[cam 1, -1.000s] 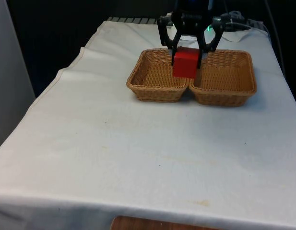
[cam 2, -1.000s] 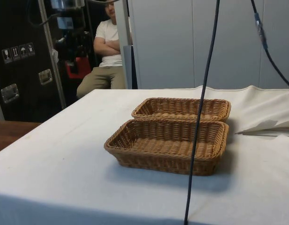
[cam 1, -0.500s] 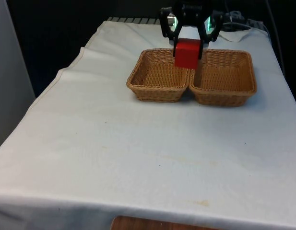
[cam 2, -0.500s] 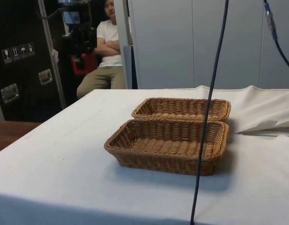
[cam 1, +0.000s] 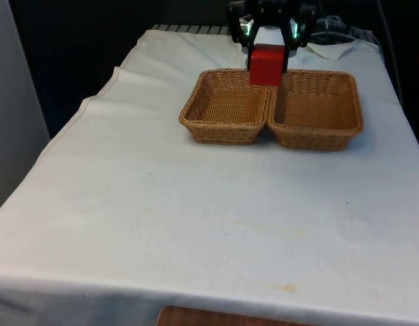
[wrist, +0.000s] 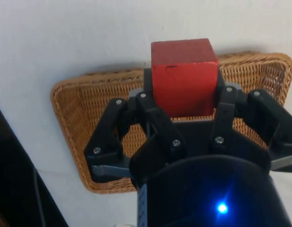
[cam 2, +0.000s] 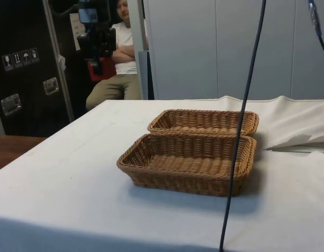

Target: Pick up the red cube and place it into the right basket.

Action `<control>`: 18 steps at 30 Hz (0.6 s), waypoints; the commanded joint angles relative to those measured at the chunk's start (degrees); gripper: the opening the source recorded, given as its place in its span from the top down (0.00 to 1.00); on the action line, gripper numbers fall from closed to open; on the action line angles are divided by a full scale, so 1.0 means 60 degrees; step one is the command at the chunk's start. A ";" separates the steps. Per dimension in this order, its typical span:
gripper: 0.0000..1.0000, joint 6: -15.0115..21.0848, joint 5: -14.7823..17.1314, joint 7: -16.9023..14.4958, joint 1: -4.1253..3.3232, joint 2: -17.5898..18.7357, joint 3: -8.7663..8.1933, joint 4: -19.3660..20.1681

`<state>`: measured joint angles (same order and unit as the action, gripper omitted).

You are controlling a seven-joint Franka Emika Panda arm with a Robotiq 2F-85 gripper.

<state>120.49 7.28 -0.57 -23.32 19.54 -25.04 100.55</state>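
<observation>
My gripper (cam 1: 267, 58) is shut on the red cube (cam 1: 266, 69) and holds it high in the air. In the front view the cube hangs over the back rims where the left basket (cam 1: 195, 102) and the right basket (cam 1: 355, 102) meet. In the wrist view the red cube (wrist: 183, 66) sits clamped between the black fingers (wrist: 148, 101), with one wicker basket (wrist: 84, 113) below it. From the side, the gripper (cam 2: 98, 52) with the red cube (cam 2: 102, 69) is well above the table, to the left of the two baskets (cam 2: 151, 144).
The two wicker baskets stand side by side, touching, on the white cloth (cam 1: 195, 224). A person (cam 2: 119, 58) sits with folded arms behind the table. Black cables (cam 2: 240, 131) hang in front of the side camera. Crumpled cloth (cam 1: 331, 49) lies behind the right basket.
The gripper has moved with the red cube towards the baskets, staying high above the table. It has stayed shut on the cube. The baskets have not moved.
</observation>
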 commanded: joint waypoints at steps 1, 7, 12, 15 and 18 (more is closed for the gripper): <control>0.97 0.0220 -0.0172 0.0105 -0.0115 -0.0353 -0.0057 0.0439; 0.97 0.0000 -0.0095 0.0010 0.0000 -0.0296 0.0048 0.0344; 0.97 0.0181 -0.0392 0.0143 -0.0086 -0.0964 0.0057 0.1165; 0.97 0.0172 -0.0430 0.0153 -0.0086 -0.1070 0.0076 0.1289; 0.97 0.0172 -0.0535 0.0181 -0.0076 -0.1318 0.0124 0.1595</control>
<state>120.49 5.04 -0.17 -23.32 13.24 -24.06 108.17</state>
